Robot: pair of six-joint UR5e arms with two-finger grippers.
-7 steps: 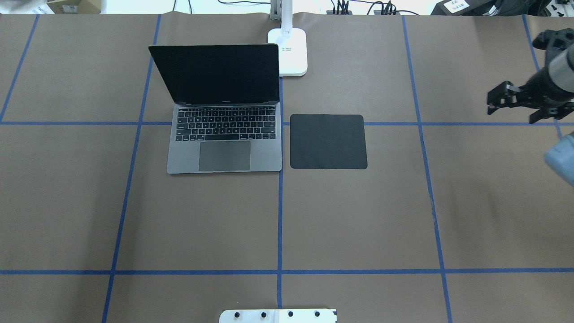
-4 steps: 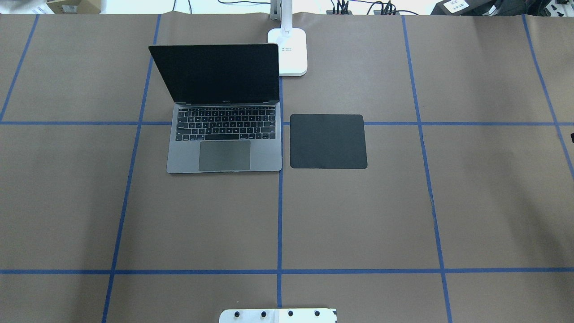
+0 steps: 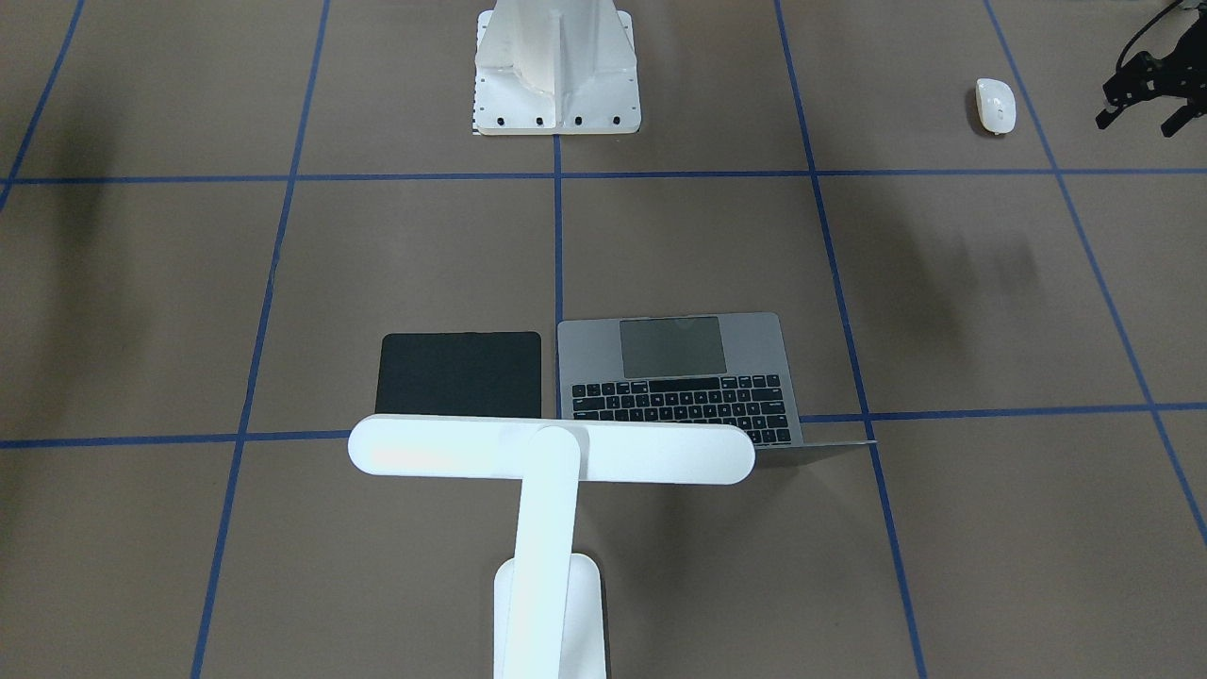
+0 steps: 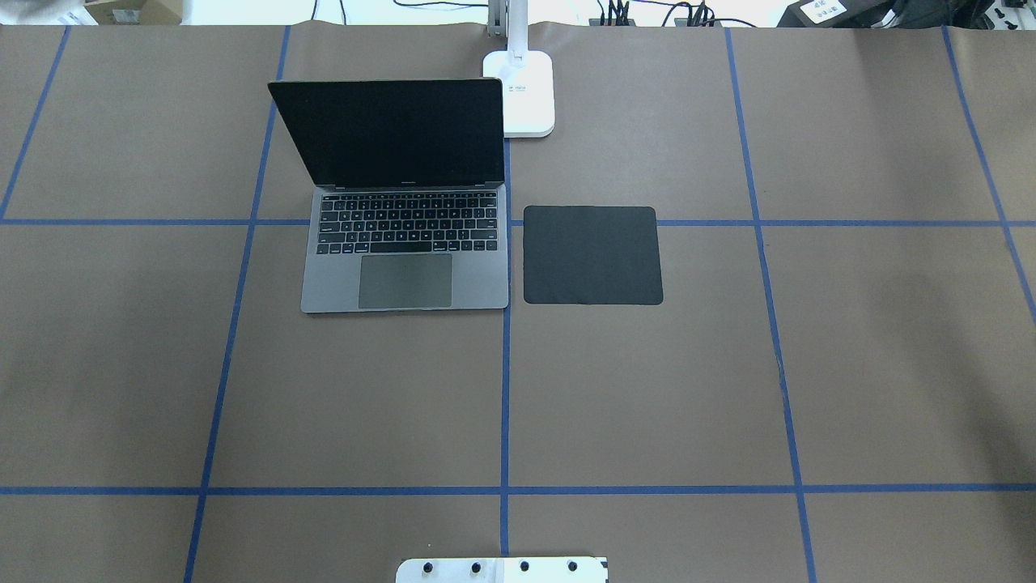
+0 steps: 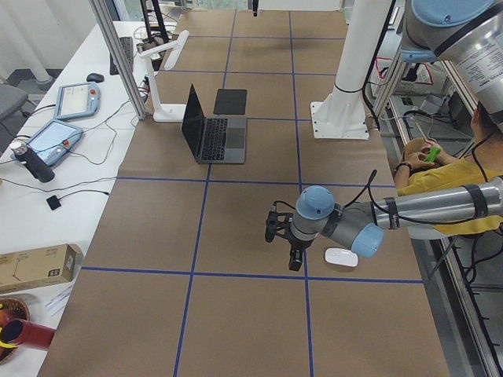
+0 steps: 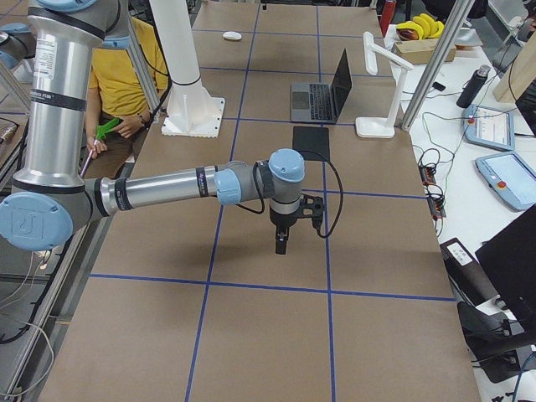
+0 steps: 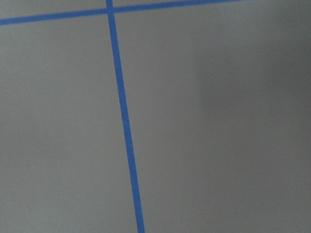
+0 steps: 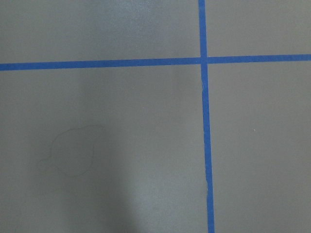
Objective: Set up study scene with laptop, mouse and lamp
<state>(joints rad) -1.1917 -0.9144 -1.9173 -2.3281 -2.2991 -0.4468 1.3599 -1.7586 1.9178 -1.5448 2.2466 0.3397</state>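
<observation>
The desk [image 4: 647,389], covered in brown paper with a grid of blue tape, carried everything. The white bolted pedestal [image 3: 556,66] stood at the middle of the robot's edge. The laptop [image 4: 405,243] sat open toward the far edge, a little to the robot's left of the centre line, its screen dark and its keyboard facing the robot. The lamp [image 3: 552,451] stood at the far edge with its flat base [image 4: 530,93] just beside the rear right corner of the laptop's lid, and its bar head reached over the gap between the laptop and the black mouse pad [image 4: 592,255]. That pad lay flat just to the right of the laptop, a thin strip of paper between them. The right gripper [image 6: 281,243] hung fingers-down over bare paper toward the desk's right end (its fingers were spread). The left gripper [image 3: 1139,123] hovered near the robot's edge at the desk's left end, its fingers spread and holding nothing. The mouse [image 3: 995,105] lay on the paper just beside it, not touching, well apart from the laptop.
</observation>
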